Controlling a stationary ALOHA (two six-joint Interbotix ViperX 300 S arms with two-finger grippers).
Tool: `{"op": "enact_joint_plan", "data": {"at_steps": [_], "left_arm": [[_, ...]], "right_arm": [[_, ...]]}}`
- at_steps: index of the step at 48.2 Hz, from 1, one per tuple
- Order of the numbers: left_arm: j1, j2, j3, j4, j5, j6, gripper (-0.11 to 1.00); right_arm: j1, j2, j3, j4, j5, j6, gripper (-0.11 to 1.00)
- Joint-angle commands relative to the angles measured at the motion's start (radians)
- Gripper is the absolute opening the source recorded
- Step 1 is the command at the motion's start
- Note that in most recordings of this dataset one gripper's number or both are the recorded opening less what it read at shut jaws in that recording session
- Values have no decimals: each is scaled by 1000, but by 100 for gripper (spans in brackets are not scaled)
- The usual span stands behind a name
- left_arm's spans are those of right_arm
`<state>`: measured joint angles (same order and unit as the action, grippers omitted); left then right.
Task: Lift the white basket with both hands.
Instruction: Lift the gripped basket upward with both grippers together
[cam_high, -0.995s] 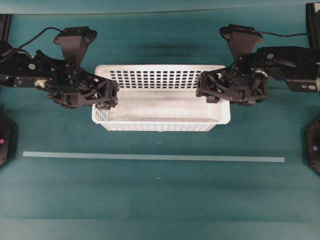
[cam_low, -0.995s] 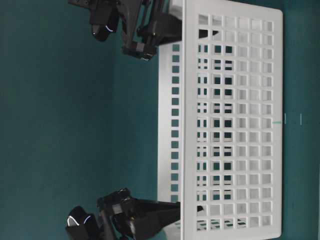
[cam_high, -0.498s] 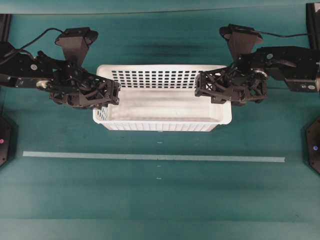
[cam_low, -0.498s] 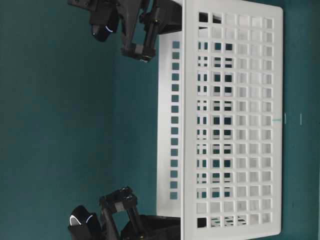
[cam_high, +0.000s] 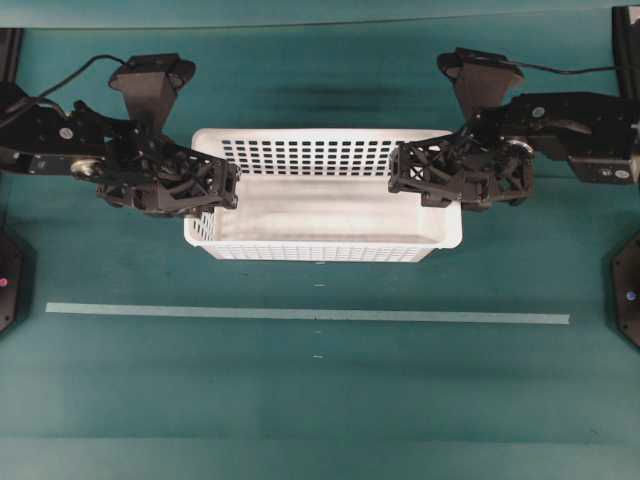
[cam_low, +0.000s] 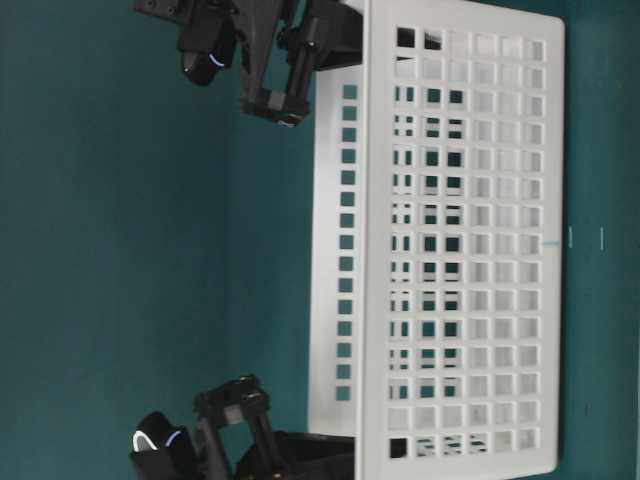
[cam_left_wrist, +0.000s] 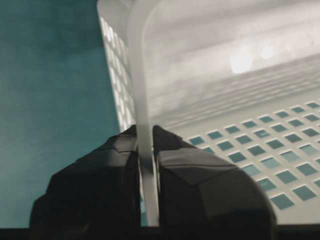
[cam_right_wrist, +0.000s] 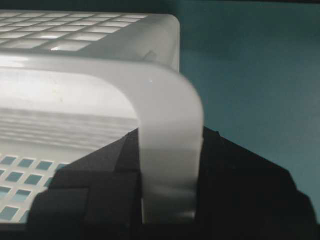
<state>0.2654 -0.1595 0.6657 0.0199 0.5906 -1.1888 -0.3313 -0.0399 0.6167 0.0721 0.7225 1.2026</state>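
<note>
- The teal desk (cam_high: 320, 400) fills the overhead view, and a thin pale strip (cam_high: 300, 314) runs across it, nearer the viewer than everything else on it.
- The white basket (cam_high: 330, 215) sits at the far middle of the desk, long side across the view, its slotted far wall showing above a bare floor. Whether its base touches the desk cannot be told from these views.
- The left arm (cam_high: 50, 140) reaches in from the left edge and the right arm (cam_high: 570, 130) from the right edge, each ending at a short end of the basket.
- The left pincer (cam_left_wrist: 148, 165) is closed tight on the basket's left end wall, one finger outside and one inside, with the thin white rim squeezed between them.
- The right pincer (cam_right_wrist: 170, 200) is clamped on the broad rolled rim of the right end, black fingers pressed against both sides of it.
</note>
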Motion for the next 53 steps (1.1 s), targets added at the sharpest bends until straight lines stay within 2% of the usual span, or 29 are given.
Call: {"op": "enact_joint_plan", "data": {"at_steps": [1,19,28,37,43,53], "left_arm": [[-3,-40,-31,3,15,3,0],[-3,-58,-23,3,51,2,0],[-31,-58,-23,3,54,-2,0],[-92,-63,-15,3,58,-81,0],[-129,-69,-9,3,57,-103,0],[-172,-80,-6,3,60,-120,0]], "right_arm": [[6,-26,-21,0,28,-9,17],[8,-40,-26,0,54,-11,17],[25,-46,-15,0,57,-6,17],[58,-57,6,17,44,0,17],[92,-63,18,34,32,3,17],[172,-63,28,31,12,87,17]]}}
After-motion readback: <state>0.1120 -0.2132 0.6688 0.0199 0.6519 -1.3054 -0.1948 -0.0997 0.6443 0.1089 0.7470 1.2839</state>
